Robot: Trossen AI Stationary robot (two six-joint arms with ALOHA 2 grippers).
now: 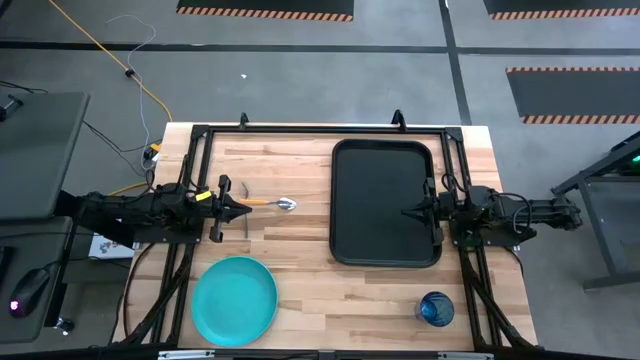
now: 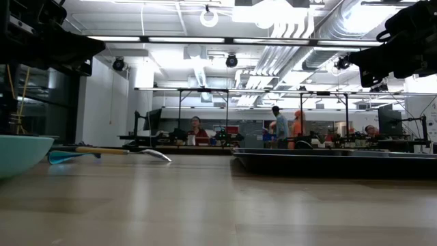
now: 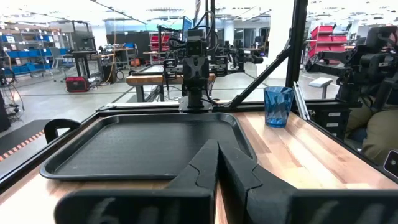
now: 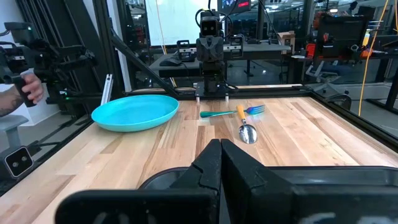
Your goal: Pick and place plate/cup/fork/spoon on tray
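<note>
Waiting at the table's left edge, my left gripper (image 1: 243, 208) had its fingers (image 3: 239, 171) pressed together, holding nothing. Just beyond its tips lay the spoon (image 1: 270, 204), orange handle toward me and silver bowl pointing to the tray (image 1: 385, 203). The fork (image 4: 231, 112) lay crossed with the spoon's handle, touching it, close to my left fingertips; from my right wrist its teal handle and tines showed on either side of the orange one.

My right gripper (image 1: 409, 211) sat over the tray's right rim, at mid-length, its fingers (image 4: 214, 165) likewise closed on nothing. The tray itself lay bare on the right half of the table, long sides running front to back.

The plate (image 1: 234, 301) rested on the wood at the front left, near the table's edge and well apart from the tray. The cup (image 1: 435, 309) stood upright at the front right, just beyond the tray's near right corner, not touching it.

At the side of my right wrist's picture a person's hand (image 4: 30, 88) gripped a dark handle beyond the table.
</note>
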